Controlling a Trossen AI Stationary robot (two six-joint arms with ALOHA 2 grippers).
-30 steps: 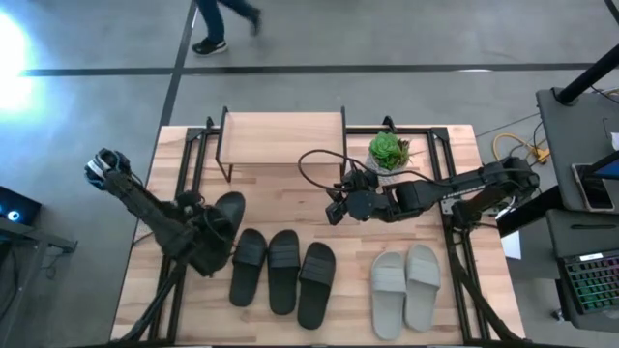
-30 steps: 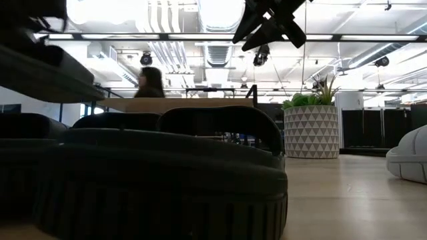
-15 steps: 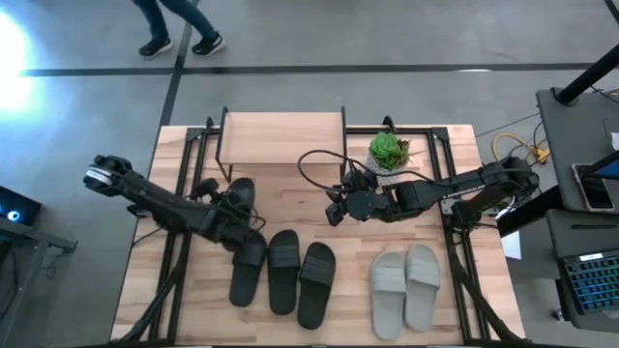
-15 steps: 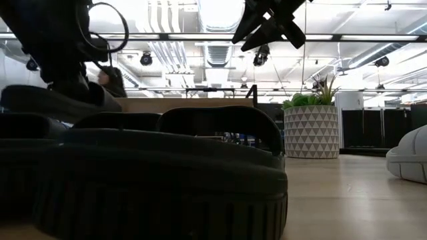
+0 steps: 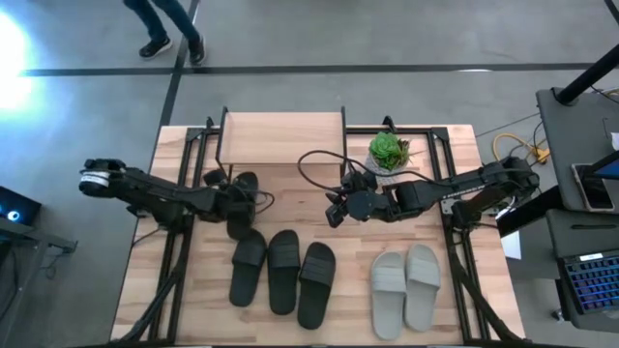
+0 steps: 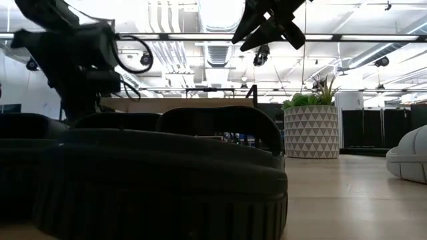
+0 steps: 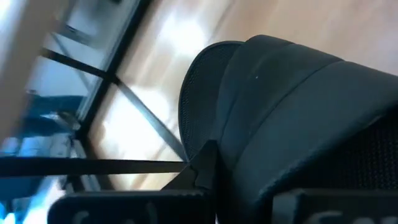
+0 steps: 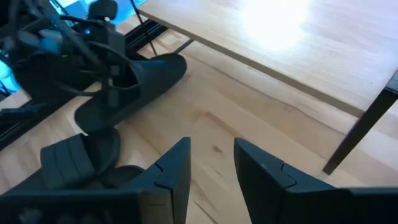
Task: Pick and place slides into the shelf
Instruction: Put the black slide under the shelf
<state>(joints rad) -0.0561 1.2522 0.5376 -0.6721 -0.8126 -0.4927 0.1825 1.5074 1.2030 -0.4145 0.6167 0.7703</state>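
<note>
My left gripper [image 5: 230,201] is shut on a black slide [image 5: 241,203] just in front of the shelf [image 5: 283,135], a low rack with a light plank top and black frame. The slide also shows in the right wrist view [image 8: 134,87] and fills the left wrist view [image 7: 298,93]. Three more black slides [image 5: 282,273] lie side by side on their soles near the table's front. A light grey pair [image 5: 406,287] lies to their right. My right gripper [image 5: 336,211] hovers open and empty over the table's middle, its fingers [image 8: 180,162] pointing left at the open table in front of the shelf. My left gripper holds the black slide at its wide strap [image 7: 249,124], with one finger [image 7: 200,167] against the strap's side. The fingers come from above, slanting in from the table's left [image 8: 111,68]. The slide is tilted, its toe [image 8: 175,64] toward the shelf. I cannot tell whether its heel is clear of the table.
A potted green plant [image 5: 389,150] stands right of the shelf. Black frame rails [image 5: 193,145] run along the table's left and right sides. A cable [image 5: 314,164] loops over the table near my right arm. A person's legs [image 5: 169,29] pass beyond the far edge.
My left arm has stretched out from a hunched pose, and its gripper has carried the black slide toward the far edge and the shelf. The slide has come down from high over the table and its toe now points at the shelf. The person has walked left.
</note>
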